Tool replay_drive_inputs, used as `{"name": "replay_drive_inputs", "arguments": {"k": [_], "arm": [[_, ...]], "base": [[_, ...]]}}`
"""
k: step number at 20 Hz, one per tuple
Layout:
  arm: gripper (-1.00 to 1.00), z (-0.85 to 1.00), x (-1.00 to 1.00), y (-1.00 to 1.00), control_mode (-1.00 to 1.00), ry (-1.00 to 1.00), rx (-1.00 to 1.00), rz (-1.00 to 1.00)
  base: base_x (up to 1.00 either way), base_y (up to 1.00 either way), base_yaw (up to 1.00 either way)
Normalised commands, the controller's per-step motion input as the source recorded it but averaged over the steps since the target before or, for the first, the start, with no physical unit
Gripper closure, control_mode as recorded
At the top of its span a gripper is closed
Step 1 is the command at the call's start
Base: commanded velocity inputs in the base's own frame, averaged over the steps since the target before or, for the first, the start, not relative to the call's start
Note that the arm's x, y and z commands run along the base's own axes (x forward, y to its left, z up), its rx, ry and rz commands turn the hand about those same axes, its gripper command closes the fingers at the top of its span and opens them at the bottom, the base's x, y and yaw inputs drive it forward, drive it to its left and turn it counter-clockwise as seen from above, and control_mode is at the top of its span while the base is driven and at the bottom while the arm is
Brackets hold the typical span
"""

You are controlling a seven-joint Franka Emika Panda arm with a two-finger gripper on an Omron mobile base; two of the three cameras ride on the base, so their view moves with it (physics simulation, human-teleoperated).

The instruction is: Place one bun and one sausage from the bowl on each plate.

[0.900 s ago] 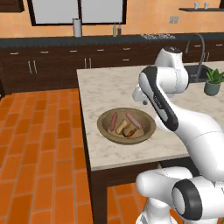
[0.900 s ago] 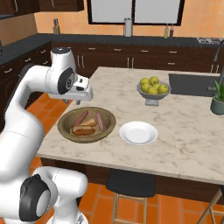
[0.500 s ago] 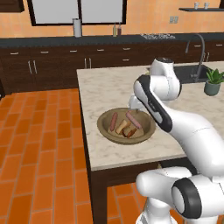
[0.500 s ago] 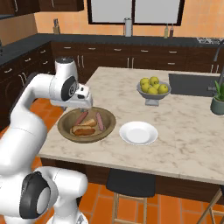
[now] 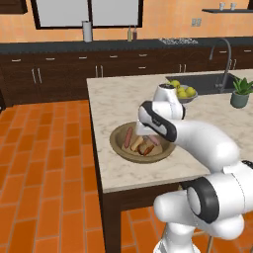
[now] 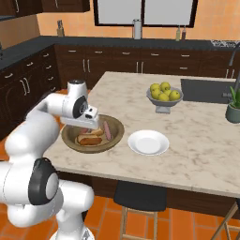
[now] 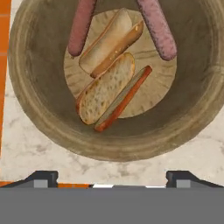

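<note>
The brown bowl (image 7: 30, 105) lies right under my hand, and it also shows on the island counter in the left base view (image 5: 117, 144) and the right base view (image 6: 118, 132). Inside it lie two split buns (image 7: 107, 87) side by side, with one pink sausage (image 7: 82, 26) to one side and a second sausage (image 7: 157, 28) to the other. My gripper (image 7: 112, 178) hangs open above the bowl's near rim, its jaws wide apart and nothing between them; it also shows over the bowl (image 6: 87, 125). The white plate (image 6: 148, 142) sits bare just right of the bowl.
A grey footed bowl of yellow-green fruit (image 6: 163, 96) stands behind the plate. A sink (image 6: 206, 90) and a potted plant (image 6: 233, 107) are at the far right of the island. The counter's front edge (image 5: 143, 180) runs close to the bowl.
The arm has folded down, bringing the hand from high above the counter to just over the bowl. Bowl, plate and fruit have not moved.
</note>
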Motion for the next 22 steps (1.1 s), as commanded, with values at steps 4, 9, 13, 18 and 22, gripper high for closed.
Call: {"name": "replay_drive_inputs", "arguments": {"k": [4, 9, 13, 18, 22], "arm": [[-1.00, -0.64, 0.44, 0.15, -1.00, 0.13, 0.00, -0.07], [-1.00, -0.36, 0.47, 0.00, -1.00, 0.21, 0.00, -0.04], [-1.00, -0.38, 0.17, 0.00, -1.00, 0.14, 0.00, -0.04], [-1.00, -0.26, 0.00, 0.00, -1.00, 0.02, 0.06, -0.05], [-1.00, -0.31, 0.00, -0.02, -1.00, 0.00, 0.06, -0.06]], "base": [[0.00, 0.00, 0.00], [0.00, 0.00, 0.00], [0.00, 0.00, 0.00], [0.00, 0.00, 0.00], [0.00, 0.00, 0.00]]}}
